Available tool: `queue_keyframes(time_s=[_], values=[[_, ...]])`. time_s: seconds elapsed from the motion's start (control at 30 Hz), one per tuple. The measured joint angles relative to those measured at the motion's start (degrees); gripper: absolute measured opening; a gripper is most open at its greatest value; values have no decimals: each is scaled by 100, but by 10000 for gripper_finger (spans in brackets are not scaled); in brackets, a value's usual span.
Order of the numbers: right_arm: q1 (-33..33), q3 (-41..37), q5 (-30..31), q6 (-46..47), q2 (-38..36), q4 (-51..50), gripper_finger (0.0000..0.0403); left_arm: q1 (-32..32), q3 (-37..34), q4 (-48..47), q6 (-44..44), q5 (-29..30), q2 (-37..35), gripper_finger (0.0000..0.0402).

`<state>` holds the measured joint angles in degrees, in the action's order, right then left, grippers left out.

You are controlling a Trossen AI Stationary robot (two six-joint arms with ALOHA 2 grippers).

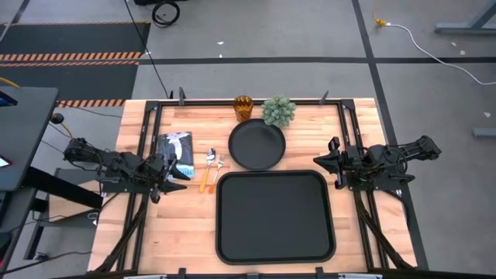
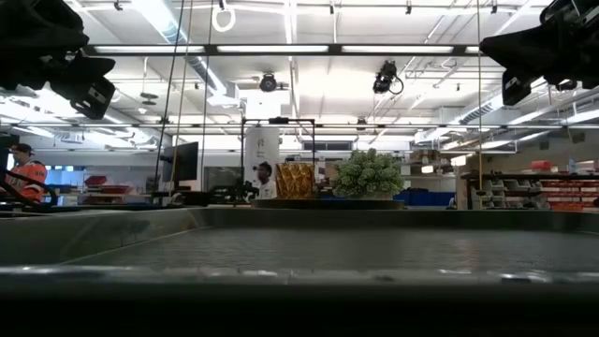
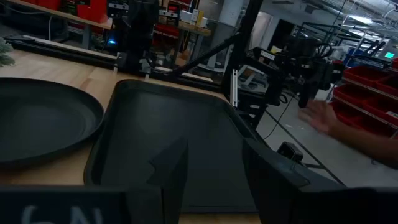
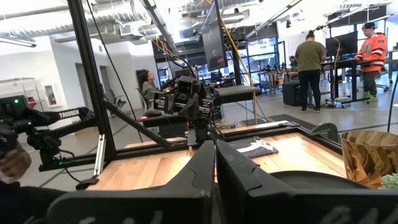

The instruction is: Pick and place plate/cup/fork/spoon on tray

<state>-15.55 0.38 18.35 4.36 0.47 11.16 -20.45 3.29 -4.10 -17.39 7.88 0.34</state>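
The black rectangular tray (image 1: 275, 217) lies at the table's near middle. The round black plate (image 1: 256, 144) lies flat just beyond it, and it also shows in the left wrist view (image 3: 37, 121). The amber cup (image 1: 243, 107) stands upright at the far edge. The orange-handled spoon (image 1: 207, 172) and the shorter silver fork (image 1: 220, 163) lie side by side left of the plate. My left gripper (image 1: 180, 175) hovers left of the tray, open and empty (image 3: 214, 180). My right gripper (image 1: 318, 161) hovers right of the plate, shut and empty (image 4: 216, 163).
A small green plant (image 1: 279, 111) stands beside the cup at the far edge. A dark printed packet (image 1: 177, 151) lies left of the utensils. Black frame rails run along the table's left, right and far sides. A person's hand (image 3: 323, 118) shows beyond the table.
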Motion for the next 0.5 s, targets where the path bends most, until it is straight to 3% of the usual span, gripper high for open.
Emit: queue_keyframes(time_s=[0.13, 0.3, 0.5], values=[[0, 0, 23, -20, 0, 102, 23, 0, 0, 212, 91, 82, 2, 162], [4, 0, 313, -284, -2, 762, 23, 2, 4, 1053, 441, 831, 2, 162], [4, 0, 308, -22, -2, 1828, 23, 2, 4, 1195, 377, 855, 0, 162]])
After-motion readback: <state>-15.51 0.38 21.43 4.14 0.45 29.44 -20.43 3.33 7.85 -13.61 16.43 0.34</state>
